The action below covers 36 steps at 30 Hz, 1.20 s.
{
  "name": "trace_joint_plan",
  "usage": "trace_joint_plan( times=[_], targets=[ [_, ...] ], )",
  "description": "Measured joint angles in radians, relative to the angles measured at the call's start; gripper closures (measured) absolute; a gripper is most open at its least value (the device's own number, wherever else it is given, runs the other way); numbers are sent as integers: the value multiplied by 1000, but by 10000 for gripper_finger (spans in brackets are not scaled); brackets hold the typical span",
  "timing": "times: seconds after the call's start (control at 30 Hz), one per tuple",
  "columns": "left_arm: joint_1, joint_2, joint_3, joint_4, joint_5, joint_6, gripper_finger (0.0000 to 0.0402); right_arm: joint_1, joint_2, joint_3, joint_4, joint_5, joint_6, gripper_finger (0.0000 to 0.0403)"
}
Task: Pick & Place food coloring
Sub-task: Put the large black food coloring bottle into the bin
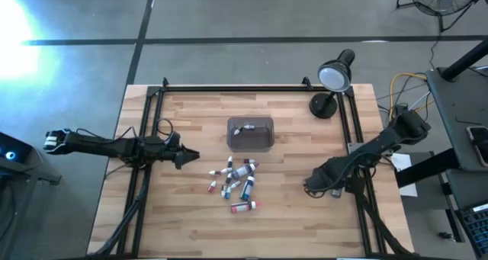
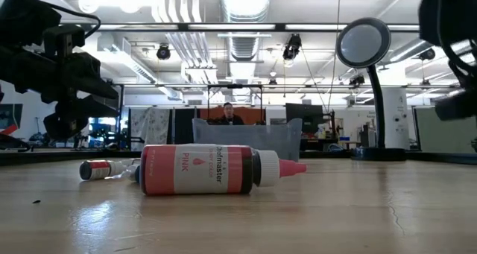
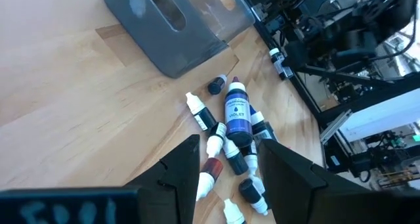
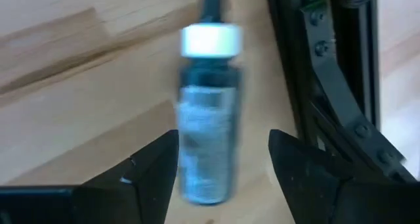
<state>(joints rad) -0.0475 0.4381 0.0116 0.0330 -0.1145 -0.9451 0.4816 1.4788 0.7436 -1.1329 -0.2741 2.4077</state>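
Sorting barely begun: two bottles [image 1: 245,126] in tray [image 1: 263,140], heap of bottles [image 1: 236,182] on worktop [image 1: 191,214]. Right gripper [image 4: 223,159] open around dark bottle [image 4: 209,129] near right rail; left gripper [image 3: 226,163] open, empty, beside heap.

From above we looked straight down on the whole table [image 1: 191,229]; from table height we faced the room, close behind a pink bottle [image 2: 201,170]. Our left wrist view looked over the bottle pile [image 3: 230,138] and tray [image 3: 177,33], both shared with the overhead
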Motion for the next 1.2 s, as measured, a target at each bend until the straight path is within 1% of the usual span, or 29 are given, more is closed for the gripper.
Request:
trace_joint_plan(
  times=[0.23,0.37,0.43,0.53,0.6,0.67,0.7,0.73,0.8,0.83,0.9,1.0,1.13,1.2],
  targets=[
    [0,0,0,0,1,-15,271,-8,-7,-133,171,13,3,175],
    [0,0,0,-1,4,-26,271,-14,-17,-130,175,49,-17,181],
    [0,1,0,-2,4,-26,271,-10,-20,-114,169,107,-66,186],
    [0,2,0,-2,3,-26,271,-15,-23,-97,195,123,-173,197],
    [0,2,0,-3,1,-26,271,-15,-35,-96,247,135,-271,205],
    [0,2,0,-3,-1,-26,271,-15,-43,-85,343,143,-344,212],
    [0,2,0,-3,-2,-27,271,-16,-43,-74,351,145,-349,215],
    [0,2,0,-3,-3,-27,271,-16,-46,-71,323,145,-332,217],
    [0,2,0,-3,-4,-31,271,-16,-46,-73,234,150,-263,219],
    [0,2,0,-2,-4,-39,271,-15,-45,-70,222,162,-232,218],
    [0,3,0,-1,-8,-57,271,-17,-57,-61,213,190,-205,213],
    [0,3,0,-1,-10,-75,271,-24,-70,-62,204,218,-219,196],
    [1,3,0,0,-15,-85,271,-31,-78,-62,213,222,-305,161],
    [1,3,0,0,-18,-85,271,-31,-76,-62,199,221,-319,141]
  ],
)
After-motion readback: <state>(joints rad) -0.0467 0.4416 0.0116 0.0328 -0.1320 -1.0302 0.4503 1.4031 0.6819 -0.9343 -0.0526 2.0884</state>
